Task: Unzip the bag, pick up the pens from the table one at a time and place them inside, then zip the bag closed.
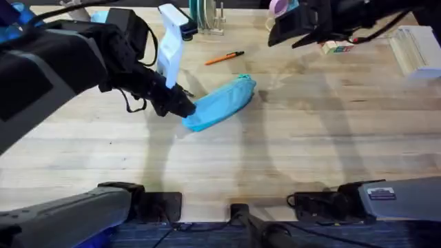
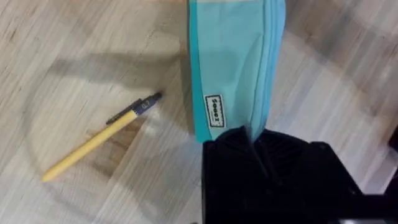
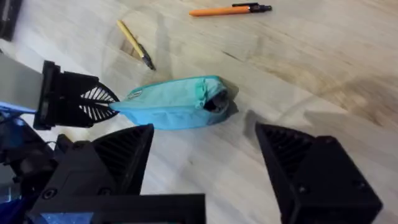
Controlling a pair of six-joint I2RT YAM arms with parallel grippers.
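The turquoise bag (image 1: 222, 102) lies slanted on the table (image 1: 310, 151), left of the middle. My left gripper (image 1: 182, 106) is shut on the bag's near-left end, and its fingers (image 2: 255, 142) pinch the fabric beside the zip. A dark gap shows at the bag's other end (image 3: 215, 103). The orange pen (image 1: 224, 58) lies behind the bag. The yellow pen (image 2: 99, 140) lies on the wood close to the held end. My right gripper (image 3: 205, 143) hovers open high over the table, behind and to the right of the bag (image 3: 174, 102), holding nothing.
A white upright part of my left arm stands just behind the gripper. A rack (image 1: 207, 17) and a pink item (image 1: 279, 7) line the back edge. A small box (image 1: 337, 47) and a white stack (image 1: 417, 48) sit at the back right. The front half is bare wood.
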